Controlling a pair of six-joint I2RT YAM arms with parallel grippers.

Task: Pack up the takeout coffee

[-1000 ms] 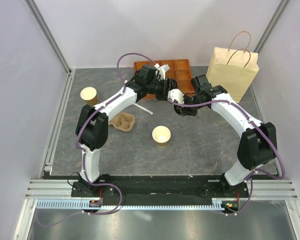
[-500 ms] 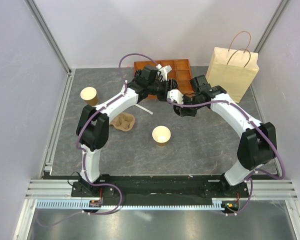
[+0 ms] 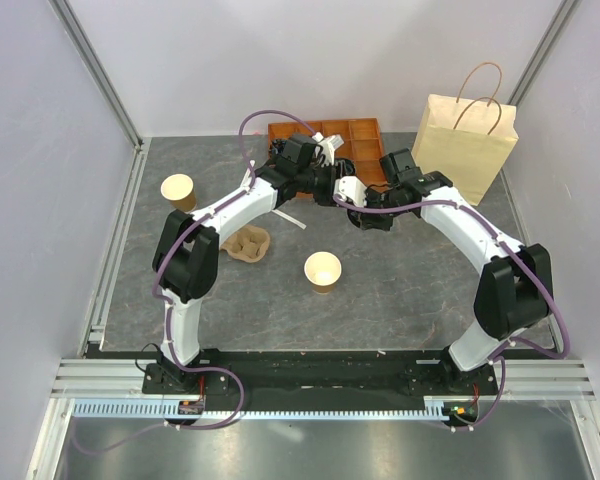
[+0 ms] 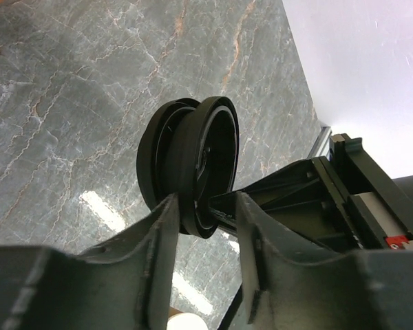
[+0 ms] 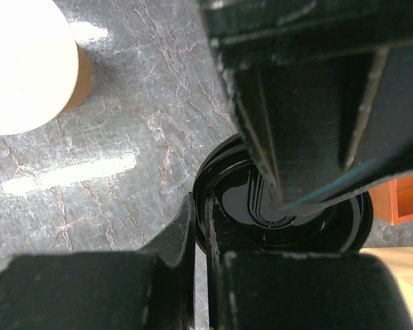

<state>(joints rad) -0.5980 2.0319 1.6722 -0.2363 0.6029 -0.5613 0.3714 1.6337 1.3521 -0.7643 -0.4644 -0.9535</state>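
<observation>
Moved since earlier: left gripper, drawn closer to right gripper, jaws narrower. Aloft between both: black lid; right clenched on rim, left straddling, contact unclear. Lidless, mid-table: cup. Step, judged: lid handover. Next: firm left hold, right release, then lid down by the tray.

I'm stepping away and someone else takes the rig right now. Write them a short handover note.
Right gripper: shut on the rim of the black lids, held above the table.
Left gripper: fingers straddle the lids; grip unclear.
Both cups unlidded: left cup, centre cup.
Paper bag stands far right.
Done: lids lifted.
To do: lid a cup, pack it in the bag.
</observation>
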